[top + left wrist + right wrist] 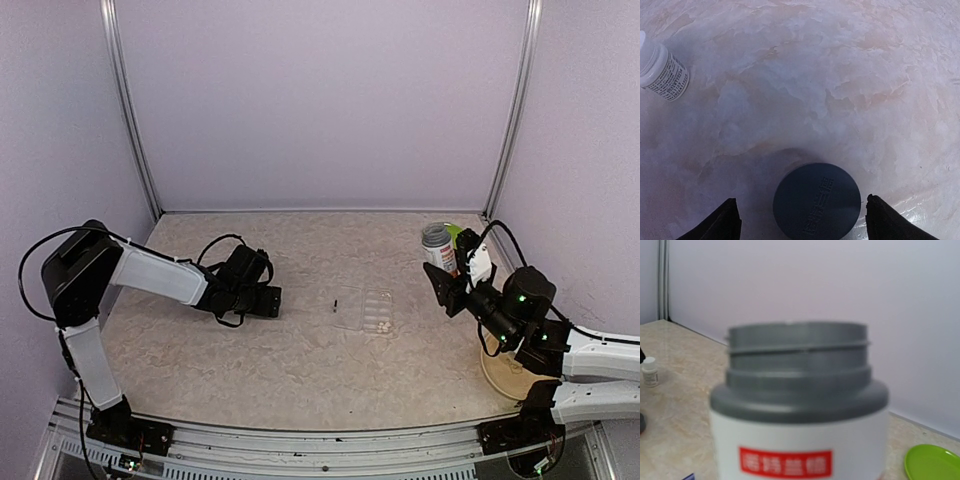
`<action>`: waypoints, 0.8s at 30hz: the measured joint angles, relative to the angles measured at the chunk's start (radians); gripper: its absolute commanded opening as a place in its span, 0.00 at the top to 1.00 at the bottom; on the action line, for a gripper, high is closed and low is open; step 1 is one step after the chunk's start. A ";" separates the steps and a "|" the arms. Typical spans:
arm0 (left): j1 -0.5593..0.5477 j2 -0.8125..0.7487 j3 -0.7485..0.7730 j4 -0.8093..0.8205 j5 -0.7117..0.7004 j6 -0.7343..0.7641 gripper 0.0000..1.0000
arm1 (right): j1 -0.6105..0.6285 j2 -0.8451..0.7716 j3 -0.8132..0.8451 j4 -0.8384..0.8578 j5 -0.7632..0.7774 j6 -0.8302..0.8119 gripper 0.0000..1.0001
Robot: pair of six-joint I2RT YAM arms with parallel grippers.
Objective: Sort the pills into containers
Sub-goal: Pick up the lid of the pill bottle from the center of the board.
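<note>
Top external view: bottle open, cap off, sorting barely begun.
The right gripper (448, 262) appears clamped on the upright pill bottle (800, 415), whose grey threaded neck is uncapped. The left gripper (801, 202) hangs released over the bench (840, 75), its fingers (720, 222) clear of the dark blue cap (816, 200) lying flat between them. The clear pill box (365, 310) sits mid-bench between the two arms, well apart from both. One dark pill (335, 303) lies at the box's left edge — inside or just outside, I cannot tell — and a few pale specks (383, 325) show in a near-right compartment. By my reading the opening is done and the cap is set down — nearly all the sorting is left to do.
</note>
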 measured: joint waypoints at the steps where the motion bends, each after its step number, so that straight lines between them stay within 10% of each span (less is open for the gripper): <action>1: 0.000 0.003 0.001 0.000 0.000 0.001 0.22 | 0.000 0.000 0.000 -0.001 -0.002 0.000 0.80; 16: 0.000 0.009 0.009 0.000 0.002 0.014 0.55 | 0.000 0.024 0.000 -0.007 -0.010 0.001 0.80; 24: 0.000 0.010 0.010 0.000 0.006 0.018 0.56 | 0.000 0.030 0.000 -0.007 -0.017 0.001 0.80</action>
